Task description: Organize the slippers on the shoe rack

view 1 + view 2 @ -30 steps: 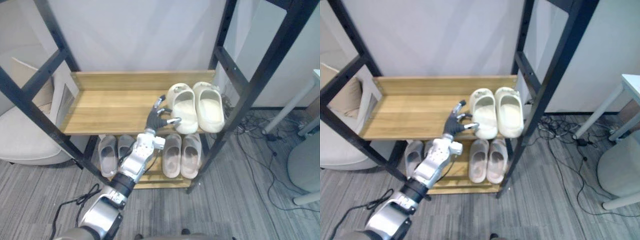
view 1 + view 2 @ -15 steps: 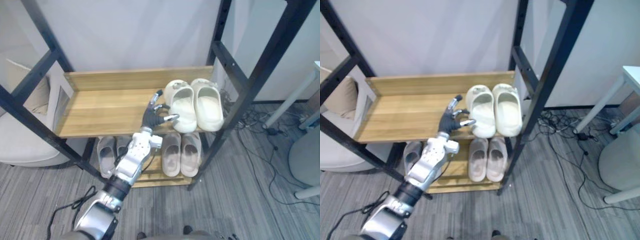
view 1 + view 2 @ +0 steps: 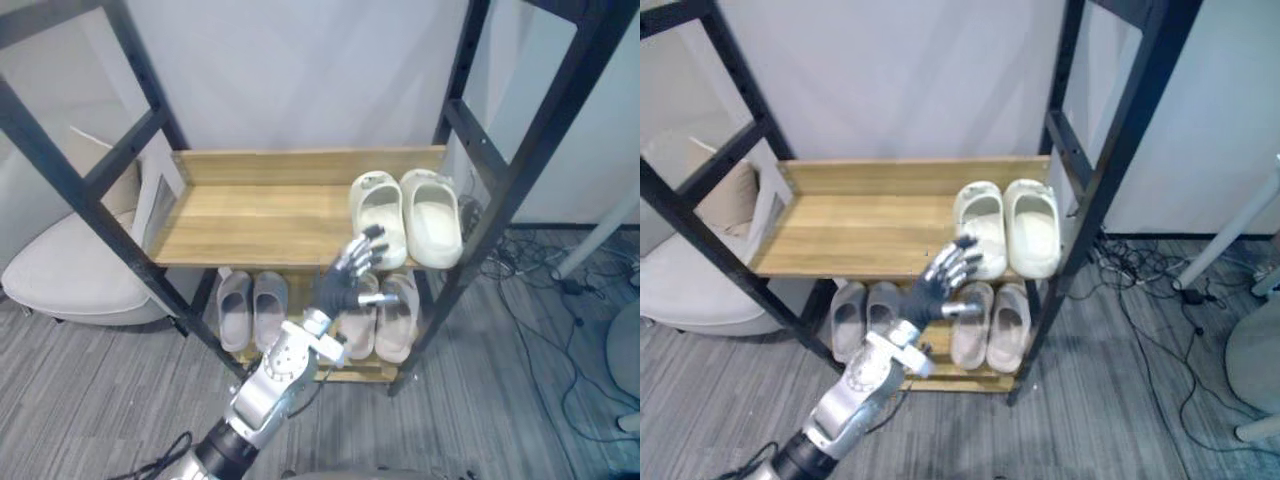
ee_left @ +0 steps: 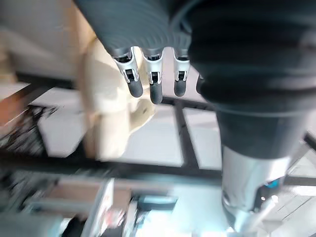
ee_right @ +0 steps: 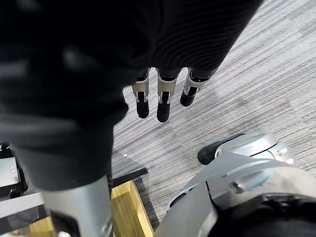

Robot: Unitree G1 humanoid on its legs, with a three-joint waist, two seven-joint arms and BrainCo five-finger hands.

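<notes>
A pair of cream slippers (image 3: 405, 215) stands side by side at the right end of the wooden upper shelf (image 3: 260, 215). On the lower shelf sit a grey pair (image 3: 250, 305) on the left and a beige pair (image 3: 990, 322) on the right. My left hand (image 3: 338, 288) hovers open in front of the rack, fingers spread, below the cream pair and apart from it; it holds nothing. Its wrist view shows straight fingers (image 4: 153, 84) with a cream slipper (image 4: 106, 103) beyond. My right hand (image 5: 158, 101) hangs open over the floor.
Black metal posts (image 3: 500, 190) frame the rack on both sides. A pale cushioned chair (image 3: 60, 275) stands to the left. Cables (image 3: 560, 290) lie on the grey floor at the right. The left half of the upper shelf is bare wood.
My left hand has drawn back from the side of the left cream slipper, down and toward me, and its fingers have spread. The camera has shifted; the slippers stay put.
</notes>
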